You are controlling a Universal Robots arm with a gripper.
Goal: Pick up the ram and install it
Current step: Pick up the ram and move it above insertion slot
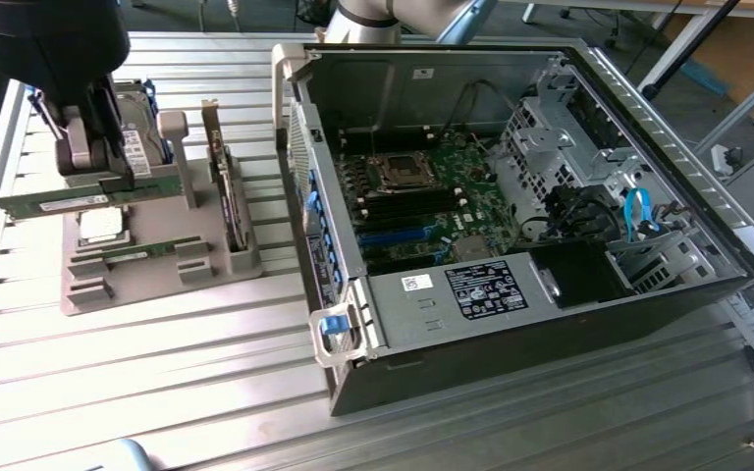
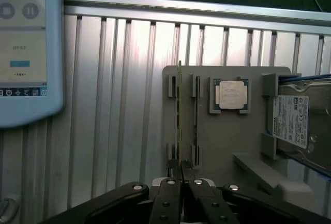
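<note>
My gripper (image 1: 102, 184) hangs over the grey parts holder (image 1: 154, 267) at the exterior view's left, shut on a ram (image 1: 50, 204), a long thin green stick lying level just above the holder. In the wrist view that ram (image 2: 179, 110) shows edge-on, running straight out from between the gripper (image 2: 181, 175) fingers. A second ram (image 2: 196, 120) stands in the holder's slots right beside it, also seen as a green strip (image 1: 131, 253) lying in the holder. The open computer case (image 1: 350, 314) with its motherboard (image 1: 430, 196) lies to the exterior view's right.
The holder also carries a square silver processor (image 2: 231, 94), a hard drive (image 2: 295, 123) and an upright dark expansion card (image 1: 227, 186). A light blue touchscreen device (image 2: 26, 53) lies on the ribbed aluminium table (image 1: 154, 392). The case's raised wall (image 1: 301, 147) stands between holder and motherboard.
</note>
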